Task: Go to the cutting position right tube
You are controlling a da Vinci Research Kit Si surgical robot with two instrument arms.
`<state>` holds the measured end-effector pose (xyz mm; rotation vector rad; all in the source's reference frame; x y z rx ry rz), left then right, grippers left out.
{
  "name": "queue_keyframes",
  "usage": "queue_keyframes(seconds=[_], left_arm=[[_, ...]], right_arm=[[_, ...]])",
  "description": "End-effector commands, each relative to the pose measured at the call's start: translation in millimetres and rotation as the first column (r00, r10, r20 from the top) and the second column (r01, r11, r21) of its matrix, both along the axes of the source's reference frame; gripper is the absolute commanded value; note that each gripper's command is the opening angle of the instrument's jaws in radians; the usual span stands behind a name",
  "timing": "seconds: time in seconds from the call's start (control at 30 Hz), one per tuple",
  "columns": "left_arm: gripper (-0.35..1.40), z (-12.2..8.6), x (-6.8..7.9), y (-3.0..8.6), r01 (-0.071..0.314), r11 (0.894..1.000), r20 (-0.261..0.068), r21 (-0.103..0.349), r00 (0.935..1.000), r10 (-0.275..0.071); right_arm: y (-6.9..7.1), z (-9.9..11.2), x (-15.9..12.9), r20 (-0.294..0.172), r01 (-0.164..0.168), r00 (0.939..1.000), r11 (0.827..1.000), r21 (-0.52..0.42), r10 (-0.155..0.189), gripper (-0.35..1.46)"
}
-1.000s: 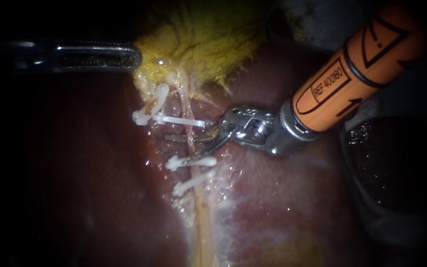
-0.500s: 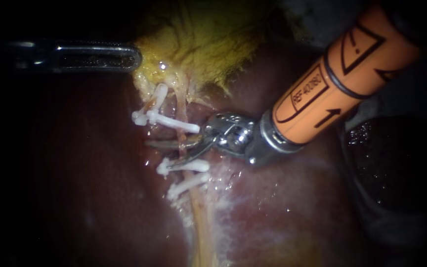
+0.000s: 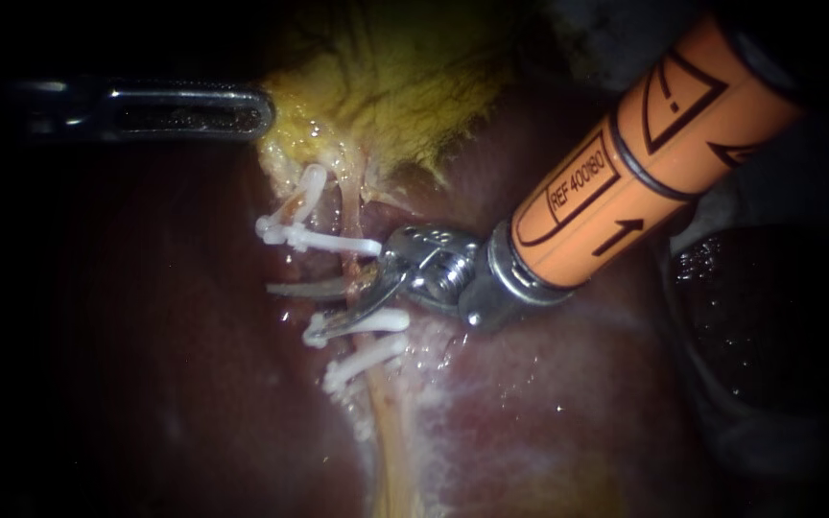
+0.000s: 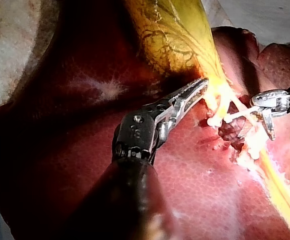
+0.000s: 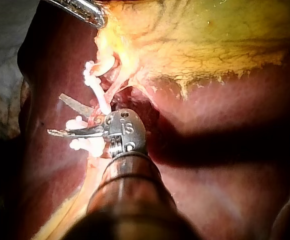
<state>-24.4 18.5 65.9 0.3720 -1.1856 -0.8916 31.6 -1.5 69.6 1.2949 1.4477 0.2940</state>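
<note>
Two blades of the right instrument (image 3: 296,311) now stand either side of the right tube (image 3: 350,206), and the change is that they reach further across it. A second ago they already reached across it from its three o'clock side. The shaft, coming in from two o'clock, has since slid toward nine o'clock until the tips poke out further past the tube. The jaws are parted, and the tube lies in the gap, with the upper clip (image 3: 333,242) at twelve o'clock of them and the lower clips (image 3: 362,321) at six. I cannot see either blade pressing on it. To my eye the cutting position is as good as reached.

Up at ten o'clock the left instrument (image 3: 256,110) has not budged. Its jaws are clenched on the gallbladder (image 3: 386,86) edge, holding the tube taut over the liver (image 3: 549,403).

As for writing, the orange sleeve (image 3: 626,182) bears printed marks and arrows. The right instrument's metal wrist is lettered 'IS'.
</note>
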Motion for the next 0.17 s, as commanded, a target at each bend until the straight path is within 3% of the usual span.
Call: queue_keyframes(seconds=[0.03,0.17], left_arm=[[-0.35,0.0,0.0,0.0,0.000,1.000,0.000,0.000,1.0000,0.000],[-0.35,0.0,0.0,0.0,0.000,1.000,0.000,0.000,1.0000,0.000]], right_arm=[[0.1,0.1,-0.1,0.001,-0.001,1.0000,1.000,0.000,0.001,1.03],[0.1,0.2,-0.1,0.000,0.002,1.0000,1.000,0.000,-0.002,1.03]])
